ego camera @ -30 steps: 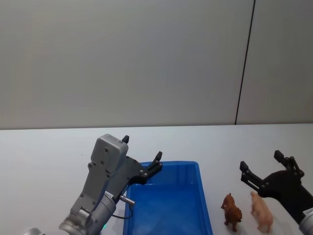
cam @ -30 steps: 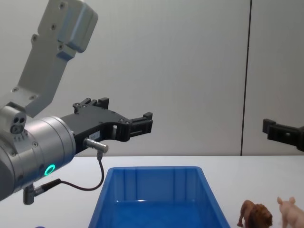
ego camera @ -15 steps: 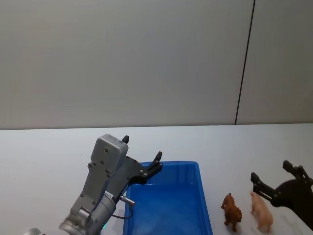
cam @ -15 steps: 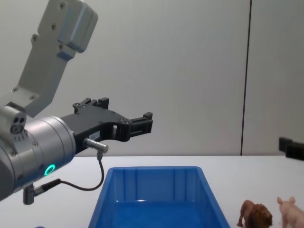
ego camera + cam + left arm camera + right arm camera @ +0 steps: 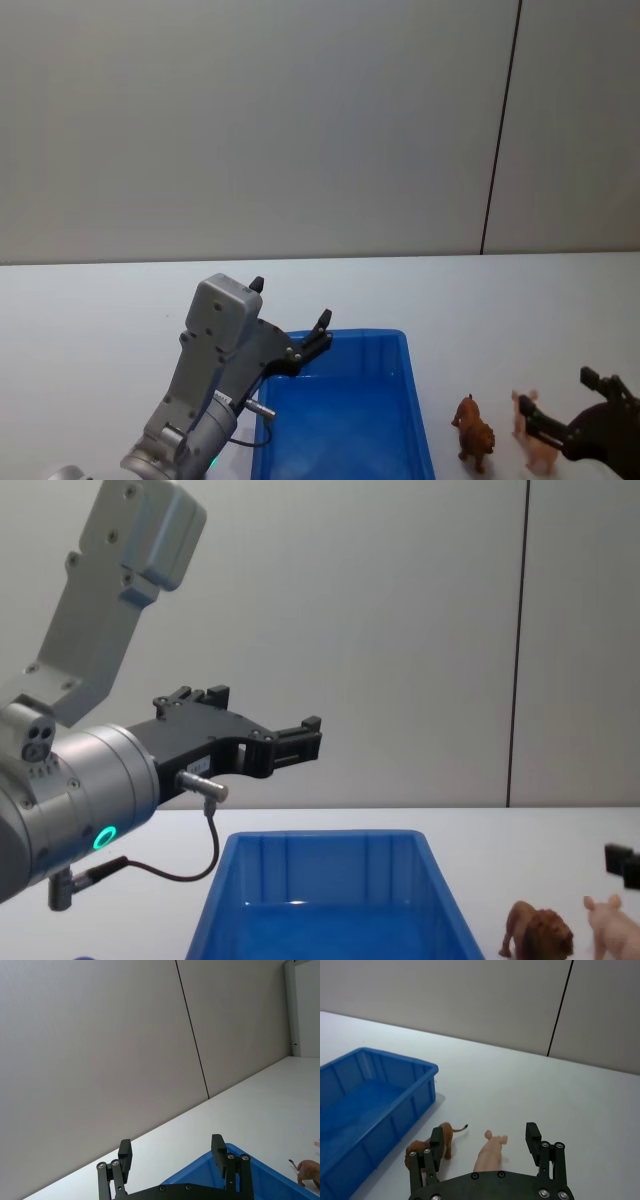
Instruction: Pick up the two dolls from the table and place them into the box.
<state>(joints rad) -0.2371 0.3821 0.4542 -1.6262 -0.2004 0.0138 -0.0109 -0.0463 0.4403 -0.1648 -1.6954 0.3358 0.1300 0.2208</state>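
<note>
Partly hidden pig [image 5: 489, 1154] behind spread right hand [image 5: 485, 1134], lion [image 5: 450, 1135] beside

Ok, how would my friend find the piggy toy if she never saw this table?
Find the big blue box on the white table. Two little animals stand to the right of it; the pig is the farther one, beyond the lion. It is pale pink and smooth, while the lion is brown with a mane.

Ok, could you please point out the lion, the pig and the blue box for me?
lion [image 5: 476, 433], head view, on its brown body.
pig [image 5: 489, 1155], right wrist view, on its back.
box [image 5: 330, 834], chest view, on its far rim.
</note>
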